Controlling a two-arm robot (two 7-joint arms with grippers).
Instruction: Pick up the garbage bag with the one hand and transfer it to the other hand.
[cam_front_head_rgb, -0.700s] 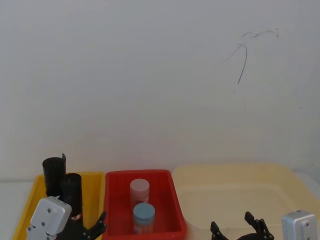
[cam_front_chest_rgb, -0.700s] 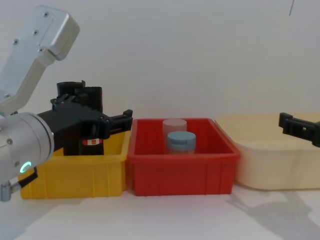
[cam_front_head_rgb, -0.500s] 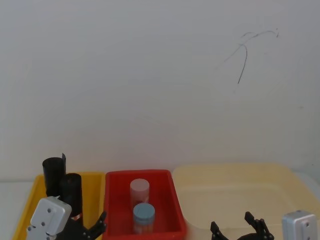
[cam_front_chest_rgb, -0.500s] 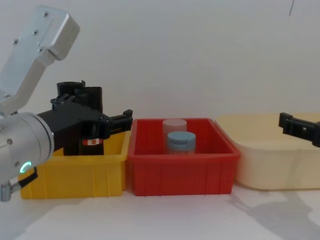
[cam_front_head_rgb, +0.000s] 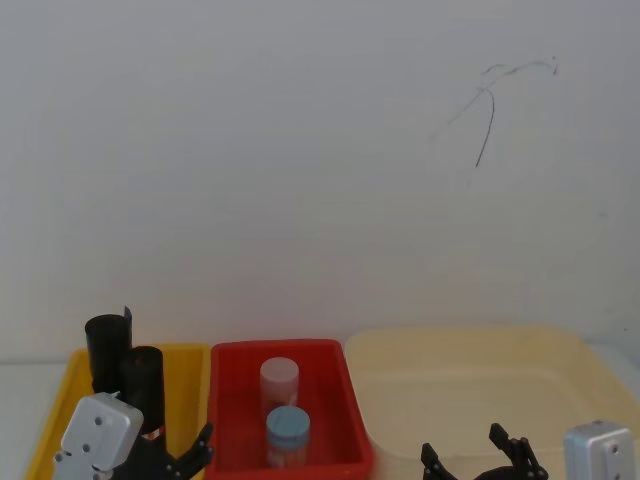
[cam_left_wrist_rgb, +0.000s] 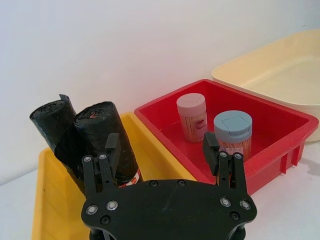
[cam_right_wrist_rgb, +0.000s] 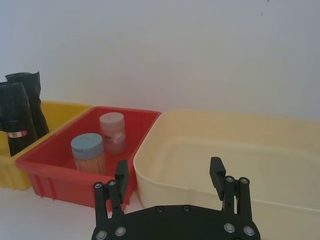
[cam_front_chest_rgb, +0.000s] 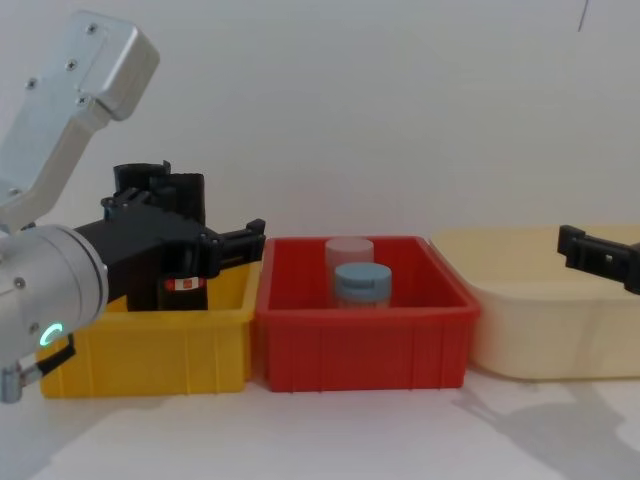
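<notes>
at the yellow bin (cam_left_wrist_rgb: 47, 200) — left end effector (cam_left_wrist_rgb: 161, 145) level, spread wide

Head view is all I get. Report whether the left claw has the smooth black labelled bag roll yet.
Observer: Not yet. The left claw is open; the smooth black roll of garbage bags stands ahead of its fingers, ungripped.
Operator: Locate the label for me.
Observer: The red-and-white label band sits low on the roll, just above the rim of the yellow plastic bin.
Operator: Now report the right claw.
Observer: The right claw is open and empty, facing the cream plastic tub.
</notes>
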